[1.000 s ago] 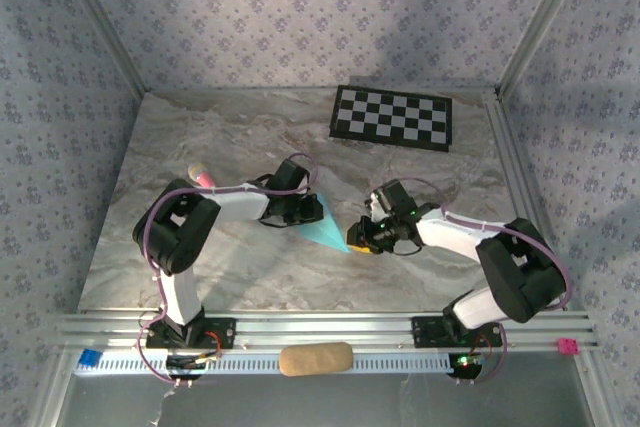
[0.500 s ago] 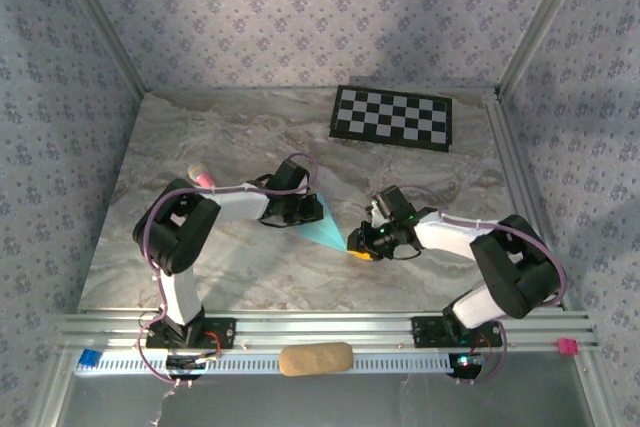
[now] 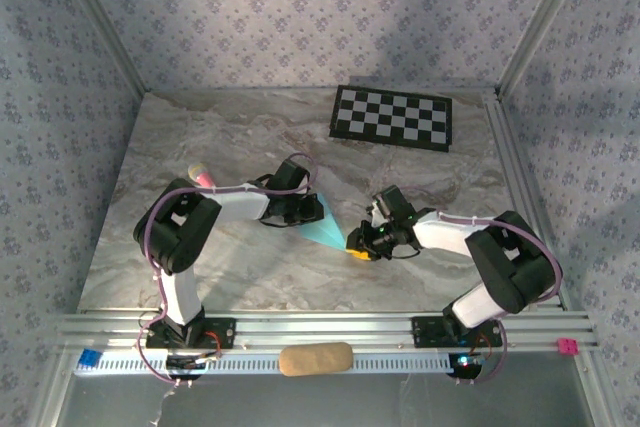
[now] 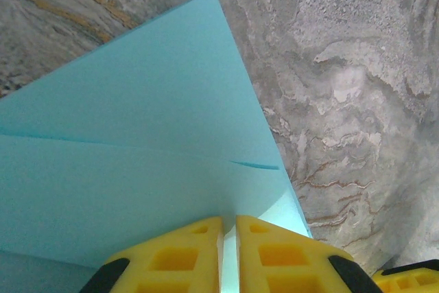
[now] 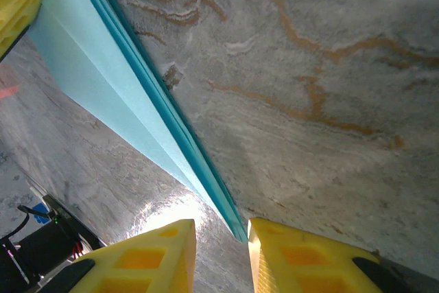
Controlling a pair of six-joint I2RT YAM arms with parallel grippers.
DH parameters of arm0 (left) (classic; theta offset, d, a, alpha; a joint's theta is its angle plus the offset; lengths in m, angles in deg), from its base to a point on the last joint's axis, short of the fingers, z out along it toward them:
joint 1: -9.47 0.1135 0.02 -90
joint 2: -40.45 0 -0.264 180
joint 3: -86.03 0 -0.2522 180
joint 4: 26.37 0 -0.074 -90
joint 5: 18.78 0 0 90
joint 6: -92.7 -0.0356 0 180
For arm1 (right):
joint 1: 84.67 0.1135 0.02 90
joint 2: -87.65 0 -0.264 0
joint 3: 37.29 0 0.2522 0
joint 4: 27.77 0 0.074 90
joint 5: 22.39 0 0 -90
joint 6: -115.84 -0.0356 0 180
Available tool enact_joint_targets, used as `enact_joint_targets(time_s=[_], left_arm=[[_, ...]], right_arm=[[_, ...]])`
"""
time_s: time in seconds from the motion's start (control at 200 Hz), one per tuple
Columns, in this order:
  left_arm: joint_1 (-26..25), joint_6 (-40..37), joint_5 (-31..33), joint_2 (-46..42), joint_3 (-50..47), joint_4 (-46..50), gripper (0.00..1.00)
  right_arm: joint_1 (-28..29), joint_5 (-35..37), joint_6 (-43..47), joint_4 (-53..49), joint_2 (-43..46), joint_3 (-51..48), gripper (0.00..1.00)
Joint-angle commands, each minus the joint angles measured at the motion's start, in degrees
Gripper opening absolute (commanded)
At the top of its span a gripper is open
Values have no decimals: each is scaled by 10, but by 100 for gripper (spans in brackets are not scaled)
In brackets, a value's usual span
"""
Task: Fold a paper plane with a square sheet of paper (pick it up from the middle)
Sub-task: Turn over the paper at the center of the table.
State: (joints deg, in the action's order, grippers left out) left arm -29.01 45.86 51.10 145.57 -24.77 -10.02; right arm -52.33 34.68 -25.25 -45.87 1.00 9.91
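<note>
The left gripper (image 4: 230, 230) is holding its yellow fingers closed to a thin slit, and a pale strip of the blue paper (image 4: 137, 142) is showing inside that slit, so the jaws are clamping on a layer of the paper at its wide end. From those fingers the paper is spreading away in flat, overlapping folded layers, with one straight edge running off to the side onto the marbled table (image 4: 357, 101).

The right gripper (image 5: 221, 228) is keeping its fingers clearly apart. The narrow pointed tip of the paper (image 5: 103, 80) is reaching into the gap between them, closer to one finger than the other, and neither finger is pressing on it. Beyond the tip the paper is widening away from these jaws as a stack of thin edges lying on the table.

From above, the left gripper (image 3: 298, 209) is sitting over the broad end of the paper (image 3: 325, 227) and the right gripper (image 3: 360, 244) is meeting its point, the two facing each other with the paper stretching between them. Far beyond both jaws a checkerboard mat (image 3: 392, 117) is lying near the back wall, and a pink pen (image 3: 203, 177) is lying behind the left arm.
</note>
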Motion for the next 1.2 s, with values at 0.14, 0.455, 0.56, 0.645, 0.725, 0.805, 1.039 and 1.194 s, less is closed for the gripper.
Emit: enact_joint_targets(time_s=[0.14,0.455,0.56,0.645,0.725,0.805,1.039,1.194], left_arm=[[-1,2,2,15,-3,7,15],[-1,6,2,14,1,3,14],[-1,7,1,14,1,2,15],[-1,10,0,14,-1,0,15],[-1,12,0,12,-2,-2,15],[-1,12,-1,11,-2,-2,15],[0,18,-7,0,1,-6,16],[-1,20,-13,-29,6,-10,22]], right_arm=[[2,-1,-18,74,-12,-4,27],[-6,-20,-20,117,-14,-15,27],[-7,-30,-16,127,-20,-13,27],[-8,-31,-13,126,-22,-12,25],[-8,-34,-8,126,-26,-12,23],[-9,-39,-4,126,-32,-11,21],[-14,-48,4,132,-29,-18,4],[-19,-44,24,108,-4,-20,0]])
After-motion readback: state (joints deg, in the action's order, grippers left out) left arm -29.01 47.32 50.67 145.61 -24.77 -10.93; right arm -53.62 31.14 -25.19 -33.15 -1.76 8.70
